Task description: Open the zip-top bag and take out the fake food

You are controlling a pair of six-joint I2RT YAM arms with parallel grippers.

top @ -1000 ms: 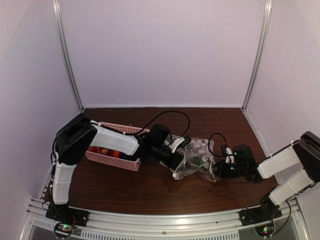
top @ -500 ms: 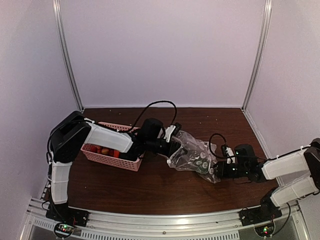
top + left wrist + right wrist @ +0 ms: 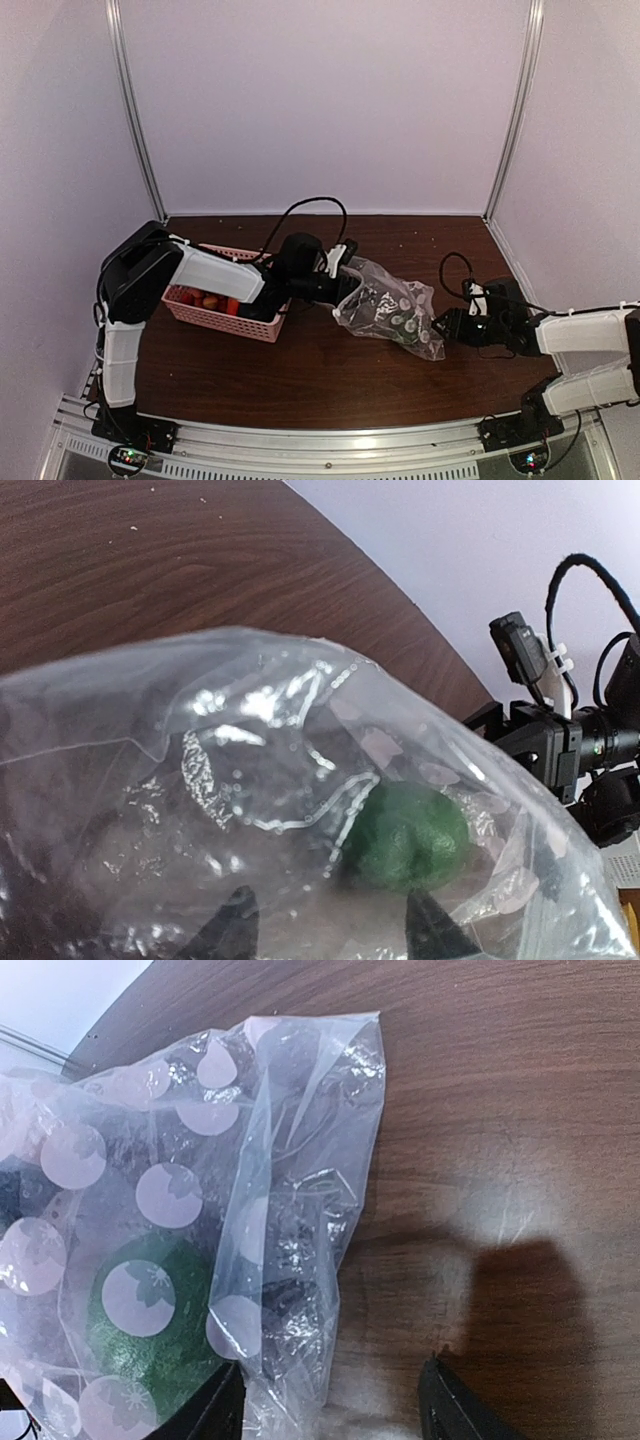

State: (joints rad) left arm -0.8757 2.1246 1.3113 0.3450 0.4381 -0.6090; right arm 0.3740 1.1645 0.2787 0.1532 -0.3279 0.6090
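Observation:
The zip-top bag [image 3: 385,305], clear with white dots, lies mid-table, its left end raised at my left gripper [image 3: 338,280]. In the left wrist view the bag's film [image 3: 250,780] drapes over both fingertips [image 3: 235,925], which stand apart. A round green piece of fake food [image 3: 405,835] sits inside, just beyond them. My right gripper [image 3: 447,325] is open, just right of the bag. In the right wrist view a loose flap of the bag [image 3: 290,1260] hangs by its left finger [image 3: 222,1408], ungripped, and the green piece [image 3: 150,1330] shows through the dots.
A pink perforated basket [image 3: 225,322] with red and orange pieces stands under my left forearm at the left. Black cables arc above the bag and by the right wrist. Bare brown table [image 3: 500,1110] lies right of the bag.
My right gripper has opened, let go of the bag and backed to the right. My left gripper has drawn the bag left and toward the back, lifting its end.

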